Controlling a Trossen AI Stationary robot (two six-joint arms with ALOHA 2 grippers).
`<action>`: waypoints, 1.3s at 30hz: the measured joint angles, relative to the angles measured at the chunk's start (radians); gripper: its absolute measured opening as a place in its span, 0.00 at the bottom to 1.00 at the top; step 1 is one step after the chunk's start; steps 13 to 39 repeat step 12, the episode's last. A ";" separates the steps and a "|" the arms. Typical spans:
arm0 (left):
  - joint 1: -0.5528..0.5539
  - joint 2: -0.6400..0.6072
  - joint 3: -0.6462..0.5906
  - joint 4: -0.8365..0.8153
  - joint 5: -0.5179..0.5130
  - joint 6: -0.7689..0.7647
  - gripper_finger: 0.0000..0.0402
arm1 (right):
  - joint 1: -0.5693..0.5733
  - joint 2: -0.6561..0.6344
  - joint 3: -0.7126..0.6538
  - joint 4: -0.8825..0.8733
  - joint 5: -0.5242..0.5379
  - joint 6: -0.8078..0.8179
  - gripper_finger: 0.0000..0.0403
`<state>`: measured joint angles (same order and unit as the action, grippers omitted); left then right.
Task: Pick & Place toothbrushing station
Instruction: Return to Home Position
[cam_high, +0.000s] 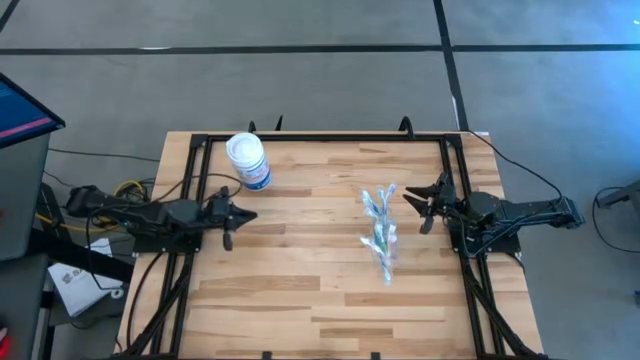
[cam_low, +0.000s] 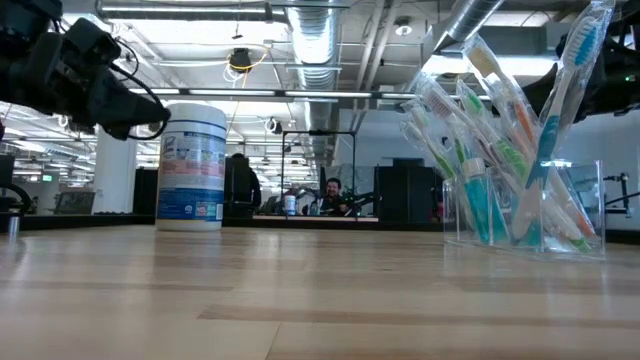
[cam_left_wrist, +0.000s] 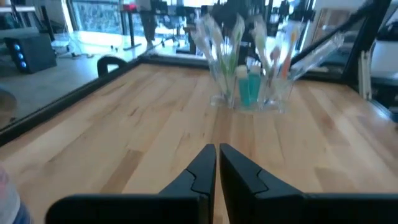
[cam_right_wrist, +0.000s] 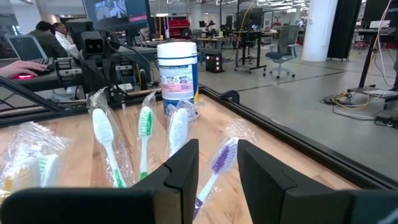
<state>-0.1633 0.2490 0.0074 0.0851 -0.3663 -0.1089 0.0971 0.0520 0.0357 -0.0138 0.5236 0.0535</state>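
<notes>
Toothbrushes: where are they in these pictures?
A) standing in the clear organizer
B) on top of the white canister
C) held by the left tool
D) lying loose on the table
A: the toothbrushes stand heads-up inside the clear organizer, while the left tool, shut, and the right tool, open, sit empty at the sides of the table.
</notes>
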 joint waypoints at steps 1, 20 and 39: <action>0.000 -0.022 0.000 0.000 0.000 0.000 0.04 | 0.000 -0.001 0.000 0.000 0.000 0.000 0.25; 0.000 -0.248 0.000 0.060 -0.001 -0.001 0.04 | 0.000 -0.001 0.000 0.000 0.000 0.000 0.25; 0.000 -0.248 0.000 0.060 -0.001 -0.001 0.04 | 0.000 -0.001 0.000 0.000 0.000 0.000 0.25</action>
